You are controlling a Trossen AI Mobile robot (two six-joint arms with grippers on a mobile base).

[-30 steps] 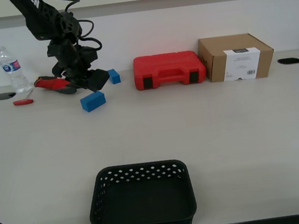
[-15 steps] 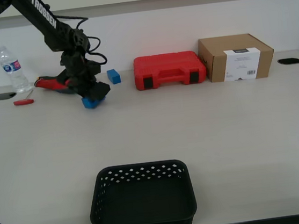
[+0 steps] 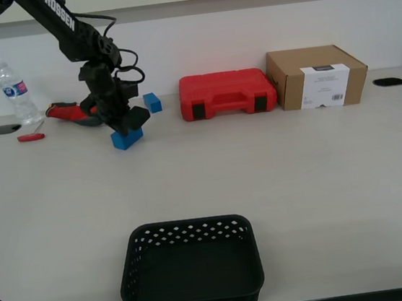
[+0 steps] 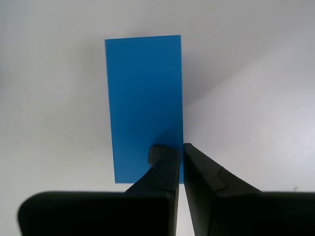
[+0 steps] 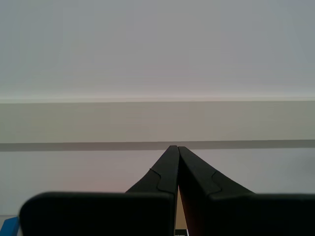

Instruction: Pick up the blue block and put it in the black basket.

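The blue block lies flat on the table at the exterior view's back left. In the first wrist view it shows whole, long and plain. My first gripper hangs just above the block's end. Its jaws are shut together with nothing between them, the tips over the block's near end. The black basket stands empty at the table's front edge, far from the block. My second gripper is shut and points at a bare wall; its arm does not show in the exterior view.
A smaller blue cube sits just behind the block. A red case and a cardboard box stand along the back. A water bottle, a small red tool and a red-and-black glove lie at the back left.
My first gripper came down from above onto the blue block, then rose a little. The block lies in about the same place on the table.
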